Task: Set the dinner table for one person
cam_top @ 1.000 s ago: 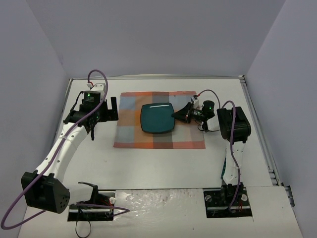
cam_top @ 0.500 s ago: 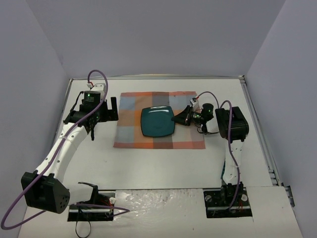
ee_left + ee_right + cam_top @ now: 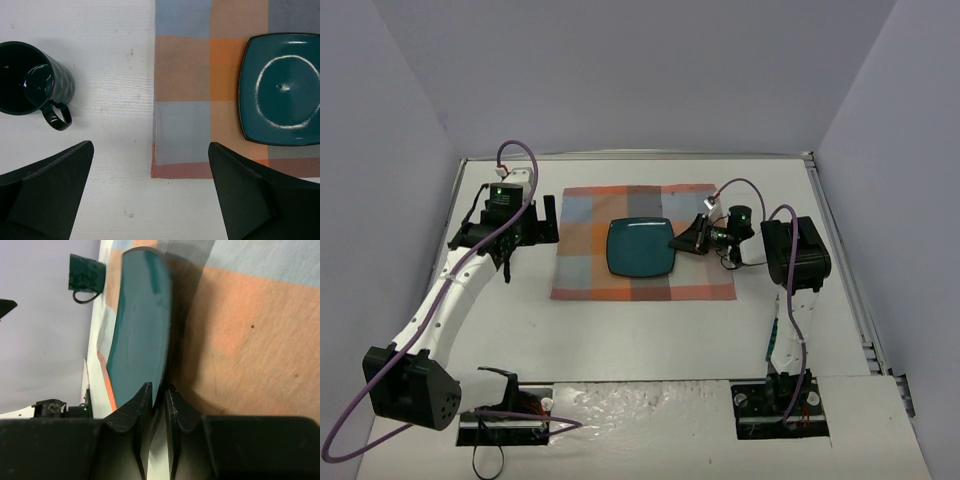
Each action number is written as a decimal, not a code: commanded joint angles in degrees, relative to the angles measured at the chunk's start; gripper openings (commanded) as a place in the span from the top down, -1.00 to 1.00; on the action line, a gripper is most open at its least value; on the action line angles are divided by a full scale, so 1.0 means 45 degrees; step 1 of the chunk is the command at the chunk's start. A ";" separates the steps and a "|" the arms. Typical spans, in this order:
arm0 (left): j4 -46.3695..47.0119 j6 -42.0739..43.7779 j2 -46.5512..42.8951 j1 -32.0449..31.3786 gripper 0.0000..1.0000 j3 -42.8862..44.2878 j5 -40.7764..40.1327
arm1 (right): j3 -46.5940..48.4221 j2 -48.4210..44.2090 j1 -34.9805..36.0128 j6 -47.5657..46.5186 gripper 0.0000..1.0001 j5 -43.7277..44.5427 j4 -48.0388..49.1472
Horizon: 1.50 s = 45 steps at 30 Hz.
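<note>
Pinching plate (image 3: 140,340) rim: right gripper (image 3: 158,388).

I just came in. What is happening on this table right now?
The right gripper is closed on the rim of the teal square plate, which sits on the plaid placemat in the middle of the dinner table. The left gripper hangs wide open above the table and holds nothing. A dark mug stands upright on the bare tabletop beside the placemat, untouched.
</note>
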 commanded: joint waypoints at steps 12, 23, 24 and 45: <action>0.0425 0.0115 -0.0085 0.0109 -0.94 0.0285 -0.0453 | 0.1502 -0.1992 0.0075 -0.4207 -0.26 0.1658 -0.5634; 0.0305 -0.0327 -0.0124 0.0173 -0.94 0.0285 -0.1335 | 0.3073 -0.4822 0.0164 -0.6795 -0.43 0.5804 -0.9809; 0.0193 -0.0607 -0.0124 0.0174 -0.94 0.0304 -0.1913 | 0.3037 -0.5162 0.0183 -0.6927 -0.47 0.6797 -1.0148; -0.0418 0.0358 0.4596 0.5944 -0.82 0.3803 -0.0421 | -0.0198 -1.2489 0.1194 -0.6308 -1.00 1.0049 -1.0415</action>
